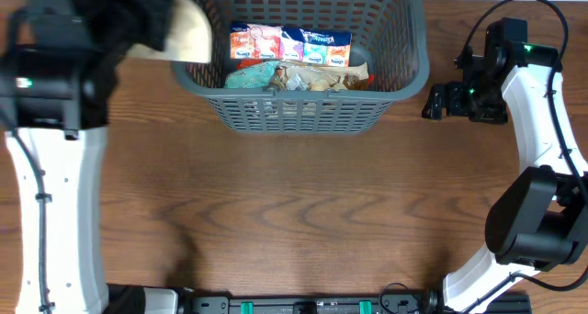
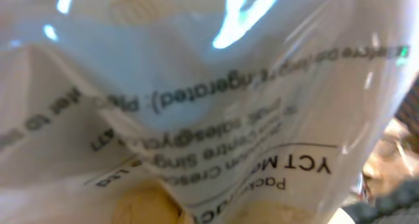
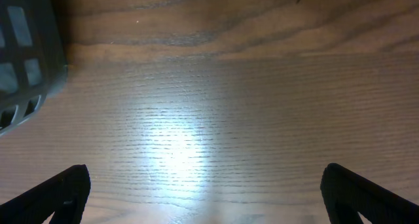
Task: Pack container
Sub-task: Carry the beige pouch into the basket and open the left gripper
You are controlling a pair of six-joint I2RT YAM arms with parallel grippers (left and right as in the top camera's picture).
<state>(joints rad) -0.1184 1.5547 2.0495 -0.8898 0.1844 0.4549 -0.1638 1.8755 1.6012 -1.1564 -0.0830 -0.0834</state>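
- Container [image 1: 303, 107]: it sits at the far middle of the table [image 1: 294, 213], with its near wall towards me and its left rim just beside the load on my left arm
- Inside it, a row of orange and blue snack packs [image 1: 289, 46] lies across the middle. A teal pack [image 1: 253, 75] and a crumpled pack [image 1: 322, 77] lie against the near wall, and the far part of the floor looks bare
- My left gripper [image 1: 152, 25] is pressed together on a clear bag [image 1: 191, 31] of pale pieces. In the left wrist view the printed film fills almost everything and hides my fingers, so I judge the pinch from how the bag hangs at the arm's end
- I hold the bag raised at the far left, its edge reaching the left rim. I judge this height lets the bag pass over the thick rim instead of catching on the lattice
- My right gripper [image 1: 439, 101] is spread wide and holds nothing. It hangs over bare wood just right of the container, whose corner shows at the left edge of the right wrist view
- It waits there, I think, to leave the opening free for my left arm
- The next move calls for carrying the bag right, over the bare floor, and lowering it before I let go, because the slack film could snag on the rim
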